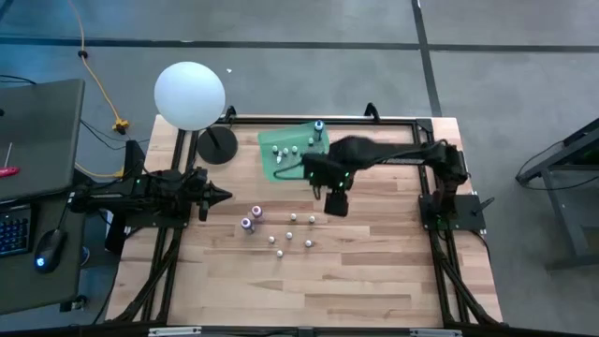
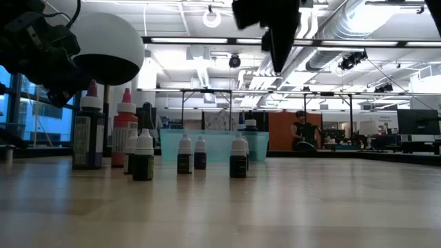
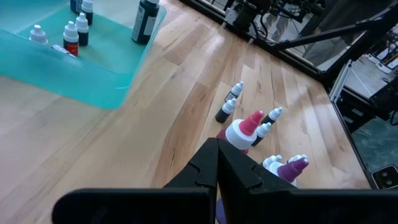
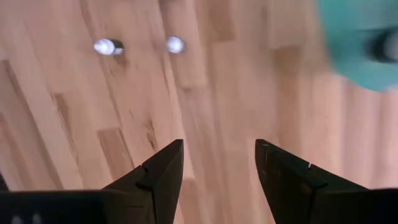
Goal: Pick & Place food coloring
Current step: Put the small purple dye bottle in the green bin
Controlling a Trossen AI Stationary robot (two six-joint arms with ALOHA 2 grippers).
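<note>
While the right gripper (image 1: 336,205) hangs mid-frame w/ fingers wide apart and nothing in them, the bottles (image 1: 292,230) stand on the table (image 1: 374,281) just below it, some already in the green tray (image 1: 273,168). Looks like it's between picks. Next: go down over one bottle & squeeze. Left gripper (image 1: 221,196) waits at left, pinched closed, empty.
</note>
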